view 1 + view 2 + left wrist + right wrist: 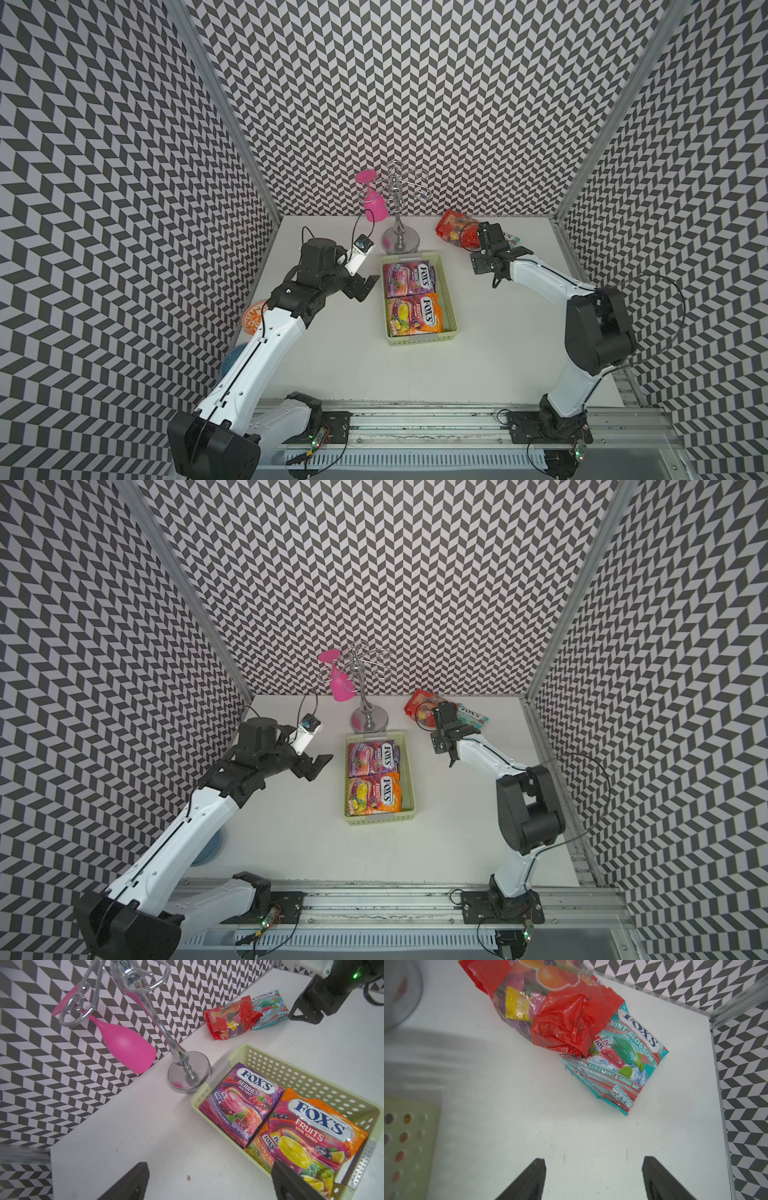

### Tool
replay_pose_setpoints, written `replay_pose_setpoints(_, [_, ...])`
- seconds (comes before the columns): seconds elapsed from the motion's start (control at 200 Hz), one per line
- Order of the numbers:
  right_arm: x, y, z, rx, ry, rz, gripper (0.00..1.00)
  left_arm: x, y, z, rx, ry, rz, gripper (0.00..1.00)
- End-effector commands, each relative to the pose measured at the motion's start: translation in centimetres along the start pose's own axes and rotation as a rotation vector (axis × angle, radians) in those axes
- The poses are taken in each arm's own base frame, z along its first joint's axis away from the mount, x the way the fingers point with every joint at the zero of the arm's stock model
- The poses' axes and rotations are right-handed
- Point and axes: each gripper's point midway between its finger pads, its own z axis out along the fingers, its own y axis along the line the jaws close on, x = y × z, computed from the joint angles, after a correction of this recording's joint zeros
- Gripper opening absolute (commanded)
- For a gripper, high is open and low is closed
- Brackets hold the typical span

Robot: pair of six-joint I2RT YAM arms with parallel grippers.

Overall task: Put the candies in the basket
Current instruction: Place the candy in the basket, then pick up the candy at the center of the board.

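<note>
The pale-green basket (451,307) (243,1049) stands mid-table in both top views. Inside it, side by side, lie a purple FOX'S candy bag (407,279) (241,1105) and an orange one (413,320) (311,1132). At the back right, a crumpled red bag (455,226) (560,1012) overlaps a teal FOX'S bag (471,717) (623,1064). My left gripper (365,289) (211,1165) hangs open and empty just left of the basket. Over bare table just short of the red and teal bags, my right gripper (490,232) (593,1159) is open and holds nothing.
A chrome glass stand (400,241) with a pink glass (374,205) hanging from it stands right behind the basket. An orange-and-white plate (254,318) and a blue round object (230,359) lie at the left edge, partly under my left arm. Patterned walls close three sides.
</note>
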Motion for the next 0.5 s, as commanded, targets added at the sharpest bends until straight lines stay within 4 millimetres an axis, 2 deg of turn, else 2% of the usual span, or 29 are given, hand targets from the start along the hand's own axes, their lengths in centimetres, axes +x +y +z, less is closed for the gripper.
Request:
replay_pose_setpoints(0.0, [-1.4,-0.1,1.1,0.046,0.012,-0.009,0.7,-0.3,-0.1,-0.8,0.032,-0.043,-0.049,0.97])
replay_pose_setpoints(0.11, [-3.6,1.1,1.9,-0.003,-0.02,0.035,0.68,-0.2,0.9,-1.1,0.008,-0.044,-0.072,0.97])
replay_pose_setpoints(0.235, [-6.2,1.5,2.9,-0.103,-0.043,0.169,0.68,0.0,1.0,-1.1,0.013,-0.045,-0.078,0.97])
replay_pose_setpoints(0.37, [-8.4,1.0,4.2,-0.29,-0.04,0.414,0.65,0.2,1.2,-1.2,0.007,-0.046,-0.087,0.98])
replay_pose_setpoints(0.491, [-9.4,0.7,5.6,-0.41,-0.008,0.57,0.62,0.3,1.3,-1.2,0.009,-0.046,-0.093,0.99])
